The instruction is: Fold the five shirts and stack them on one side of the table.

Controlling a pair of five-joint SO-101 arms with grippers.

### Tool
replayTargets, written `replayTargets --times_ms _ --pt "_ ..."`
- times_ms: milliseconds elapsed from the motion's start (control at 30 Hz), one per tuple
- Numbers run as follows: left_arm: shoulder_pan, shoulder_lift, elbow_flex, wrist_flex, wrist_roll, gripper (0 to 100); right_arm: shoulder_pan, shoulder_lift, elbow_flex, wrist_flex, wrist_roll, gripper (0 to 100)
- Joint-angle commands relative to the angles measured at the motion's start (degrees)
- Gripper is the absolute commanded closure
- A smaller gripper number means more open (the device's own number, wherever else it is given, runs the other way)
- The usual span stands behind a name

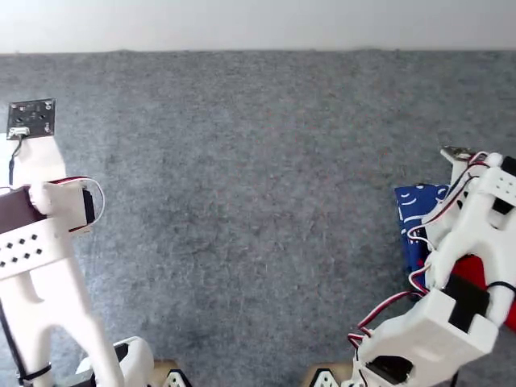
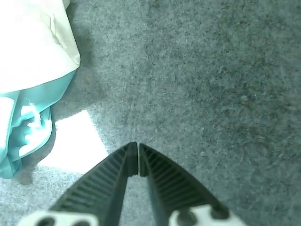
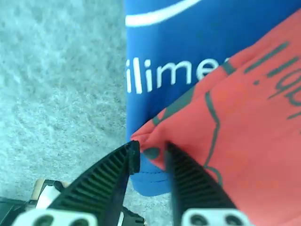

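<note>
My right gripper (image 3: 151,155) is opening at the corner of a folded red shirt (image 3: 235,122) with dark print. That shirt lies on top of a blue shirt (image 3: 188,42) with white lettering. From above, the blue shirt (image 1: 413,216) and red shirt (image 1: 477,272) sit at the table's right edge, partly under the right arm (image 1: 451,306). My left gripper (image 2: 138,159) hangs shut and empty over bare carpet. Beside it lie a cream shirt (image 2: 33,42) and a teal shirt (image 2: 26,120) underneath.
The grey carpeted table (image 1: 242,185) stretches wide between the two arms. A bright patch of light (image 2: 75,141) falls on the carpet near the teal shirt. The left arm (image 1: 40,242) stands at the table's left edge.
</note>
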Motion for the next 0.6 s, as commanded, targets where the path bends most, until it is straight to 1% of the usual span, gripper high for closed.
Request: replayTargets --times_ms 0,200,433,500,567 --pt "0.44 -0.97 -0.22 -0.70 -0.44 98 1.54 -0.31 -1.76 0.92 0.62 84.1" --pt "0.44 -1.05 -0.22 -0.70 -0.44 98 1.45 -0.13 -1.41 -0.92 0.62 83.8" --pt "0.44 -1.14 -0.22 -0.70 -0.35 98 1.36 -0.13 5.45 -8.04 0.62 84.1" --pt "0.44 -1.14 -0.22 -0.53 -0.35 98 1.36 -0.13 7.91 -10.15 0.62 86.4" --pt "0.44 -1.14 -0.22 -0.44 -0.35 98 1.36 -0.13 9.85 -12.35 0.62 92.5"
